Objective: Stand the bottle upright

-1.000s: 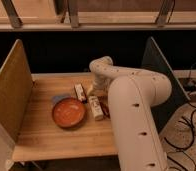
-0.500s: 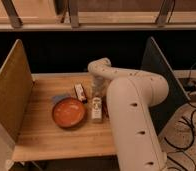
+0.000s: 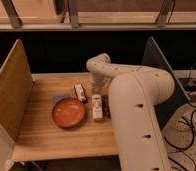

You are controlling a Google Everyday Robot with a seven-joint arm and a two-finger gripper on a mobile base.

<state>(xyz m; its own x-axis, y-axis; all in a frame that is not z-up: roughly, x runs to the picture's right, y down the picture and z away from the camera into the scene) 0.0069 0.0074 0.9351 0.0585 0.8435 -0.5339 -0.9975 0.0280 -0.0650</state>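
Note:
The bottle [image 3: 97, 107], small, slim and cream-white with a pale label, appears to lie on its side on the wooden table [image 3: 51, 137]. It is just right of the orange bowl [image 3: 68, 112], with its length pointing toward the front edge. My gripper [image 3: 96, 91] hangs at the end of the white arm, directly over the bottle's far end. The wrist and arm largely hide it. I cannot tell whether it touches the bottle.
A flat white packet with a dark red stripe [image 3: 80, 92] lies behind the bowl. A small dark red object [image 3: 107, 108] lies right of the bottle. Upright panels stand at the table's left [image 3: 11, 95] and right [image 3: 158, 60]. My arm's large white body [image 3: 138, 120] covers the table's right side.
The arm has shifted a little to the left and the wrist has come slightly higher over the bottle. The bottle has moved slightly; the bowl and packet have not.

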